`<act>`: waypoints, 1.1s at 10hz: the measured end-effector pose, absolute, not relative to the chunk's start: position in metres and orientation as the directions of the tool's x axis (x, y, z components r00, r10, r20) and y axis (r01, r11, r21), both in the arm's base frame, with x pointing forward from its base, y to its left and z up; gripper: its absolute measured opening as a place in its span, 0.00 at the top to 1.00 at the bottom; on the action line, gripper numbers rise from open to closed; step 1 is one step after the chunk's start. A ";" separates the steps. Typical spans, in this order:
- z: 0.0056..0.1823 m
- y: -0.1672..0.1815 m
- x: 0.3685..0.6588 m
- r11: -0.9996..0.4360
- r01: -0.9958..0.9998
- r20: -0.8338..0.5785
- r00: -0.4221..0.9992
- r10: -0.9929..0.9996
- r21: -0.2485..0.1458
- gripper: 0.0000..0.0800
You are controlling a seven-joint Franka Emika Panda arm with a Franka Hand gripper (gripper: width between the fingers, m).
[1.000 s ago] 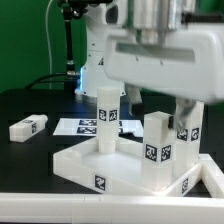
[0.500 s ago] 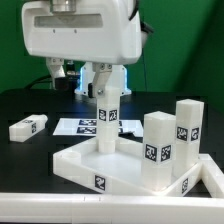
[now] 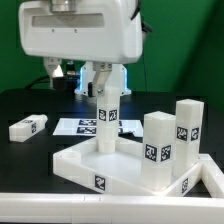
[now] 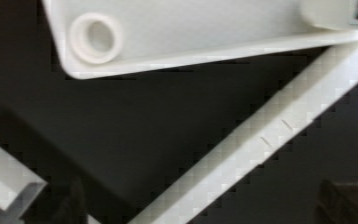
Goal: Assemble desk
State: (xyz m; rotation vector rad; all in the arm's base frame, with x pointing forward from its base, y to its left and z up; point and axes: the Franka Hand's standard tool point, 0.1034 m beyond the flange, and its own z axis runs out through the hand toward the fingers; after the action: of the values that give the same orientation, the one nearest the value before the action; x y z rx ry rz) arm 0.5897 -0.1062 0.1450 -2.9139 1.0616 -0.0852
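- Desk top [image 3: 110, 165] sits low in the exterior view, at about 6 o'clock from centre, a white rimmed tray lying upside down on the black table [image 3: 30, 105].
- Three legs stand upright in it: one tall leg [image 3: 108, 118] near the tray's far corner at 12 o'clock, a second leg [image 3: 157, 150] at the front towards 4 o'clock, a third leg [image 3: 188, 128] just behind that at 3 o'clock. Each carries black-and-white tags.
- And there's the fourth leg [image 3: 27, 127], lying on its side on the table out at 9 o'clock, well apart from the tray.
- Marker board [image 3: 82, 127] lies flat behind the tray, partly hidden by the tall leg.
- Up at 11 o'clock the robot arm's [image 3: 80, 30] big white housing fills the frame; the gripper fingers show just below it in the exterior view.
- Over to the wrist view: dark fingertips [image 4: 25, 203] show only at the frame's corners, set far apart, nothing between them.
- Beneath them, a white rimmed part with a round socket [image 4: 98, 40] and a long white edge [image 4: 274, 140] crossing the black table.
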 end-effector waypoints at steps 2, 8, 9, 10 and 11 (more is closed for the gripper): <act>0.136 -0.155 0.555 -0.827 -0.561 0.055 0.825 -0.563 -0.039 0.19; 0.124 -0.177 0.541 -0.827 -0.561 0.068 0.825 -0.561 -0.028 0.19; 0.113 -0.186 0.528 -0.832 -0.555 0.073 0.829 -0.555 -0.027 0.19; 0.090 -0.190 0.495 -0.817 -0.577 0.041 0.816 -0.577 -0.008 0.19; 0.077 -0.191 0.477 -0.810 -0.587 0.023 0.810 -0.587 0.002 0.19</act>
State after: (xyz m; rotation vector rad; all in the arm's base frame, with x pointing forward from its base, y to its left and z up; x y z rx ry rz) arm 0.4767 -0.1906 0.0771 -2.9967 0.9715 -0.0332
